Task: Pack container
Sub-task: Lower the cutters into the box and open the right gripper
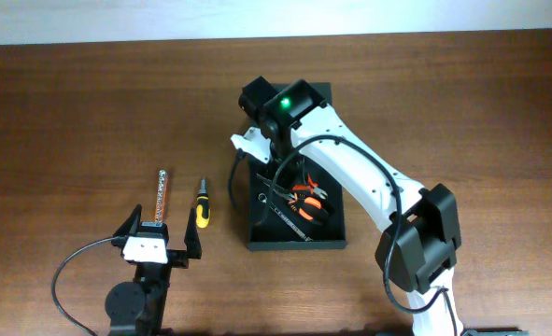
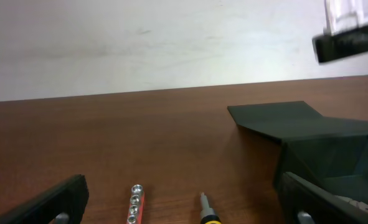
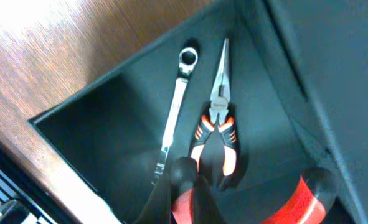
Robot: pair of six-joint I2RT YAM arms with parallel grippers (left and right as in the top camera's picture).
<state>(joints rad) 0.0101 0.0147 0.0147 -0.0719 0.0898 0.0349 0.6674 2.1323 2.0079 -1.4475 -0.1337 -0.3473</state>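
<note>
Right wrist, container (image 3: 109,124) holding wrench (image 3: 174,112), pliers (image 3: 218,115), left jaws spread, right jaws pressed together.

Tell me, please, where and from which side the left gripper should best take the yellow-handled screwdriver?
Probably by the handle of the screwdriver, from above, with the left gripper straddling it sideways. It lies flat on the table, handle end nearest that open gripper, and the handle is its thickest part.
</note>
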